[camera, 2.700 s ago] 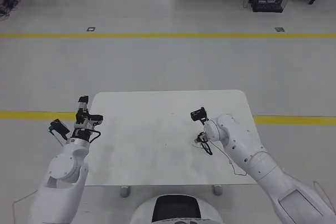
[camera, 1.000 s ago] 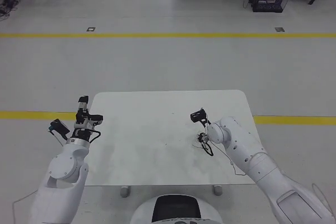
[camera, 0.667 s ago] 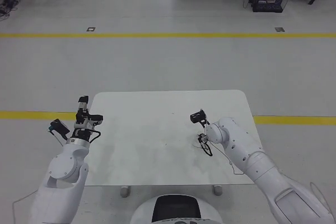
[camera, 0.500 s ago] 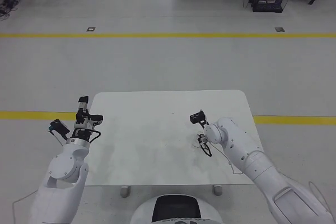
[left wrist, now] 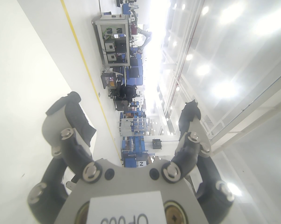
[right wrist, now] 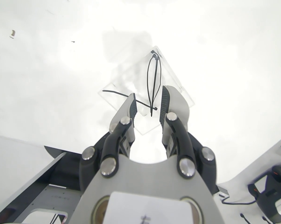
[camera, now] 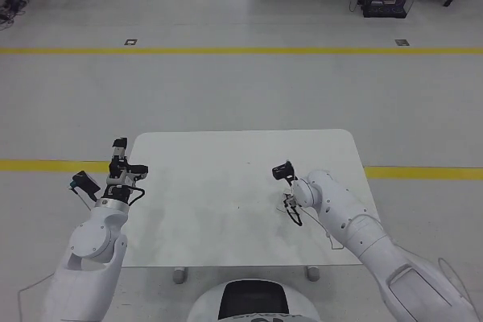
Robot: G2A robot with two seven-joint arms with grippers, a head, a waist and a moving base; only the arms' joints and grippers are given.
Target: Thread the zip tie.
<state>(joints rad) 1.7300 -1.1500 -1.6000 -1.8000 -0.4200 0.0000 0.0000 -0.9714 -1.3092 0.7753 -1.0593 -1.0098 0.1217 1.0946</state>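
Right arm has edged inward over the table [camera: 225, 161] vs. prior frames; left unmoved. My right gripper [right wrist: 147, 96] hangs, fingers apart, above the zip tie [right wrist: 147, 78], looped on a clear plate [right wrist: 173, 80]. Left gripper [left wrist: 131, 101] spread, idle. Tie looks light, springy, slick (thin strap); best pinched nr. the tail.

The right gripper [right wrist: 148, 91], grey metal fingers faced with ribbed black pads [right wrist: 164, 101], hangs with its jaws parted above a clear square plastic sheet [right wrist: 131, 75] lying flat on the white table [right wrist: 224, 36]. On the sheet, a thin black zip tie closed into a long narrow loop [right wrist: 147, 80] runs away from the gripper, its head near the sheet's farthest corner. A second, straight black zip tie [right wrist: 115, 93] lies across the sheet, passing behind one fingertip and crossing the loop's near end between the pads. A small grey speck [right wrist: 12, 33] sits on the table, well apart from the sheet.
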